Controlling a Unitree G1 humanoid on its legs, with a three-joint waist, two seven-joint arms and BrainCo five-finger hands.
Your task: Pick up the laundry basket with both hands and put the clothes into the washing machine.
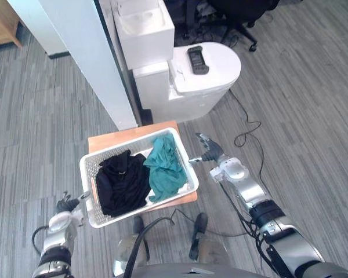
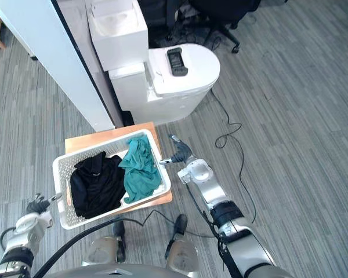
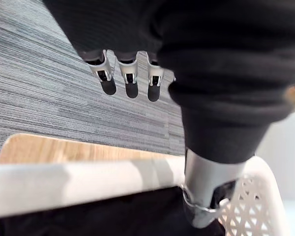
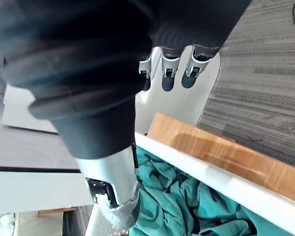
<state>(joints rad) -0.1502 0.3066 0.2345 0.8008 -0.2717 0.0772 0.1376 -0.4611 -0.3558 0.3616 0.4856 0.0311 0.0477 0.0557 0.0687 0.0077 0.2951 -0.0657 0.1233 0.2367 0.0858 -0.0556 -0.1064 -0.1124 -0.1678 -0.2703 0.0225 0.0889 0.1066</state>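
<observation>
bare carpet (image 1: 35, 133) wide open left and right of the basket (image 1: 84, 179), white panel (image 1: 87, 58) and white unit (image 1: 220, 63) close behind the tabletop (image 1: 113, 138), remote (image 1: 197, 59) lying on the unit's lid, chair (image 1: 238, 17) farther back

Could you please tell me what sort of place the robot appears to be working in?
Probably a mock bathroom set up inside an office or lab: a white toilet stands on grey carpet with an office chair behind it, and a laundry basket of clothes sits on a small wooden table.
</observation>
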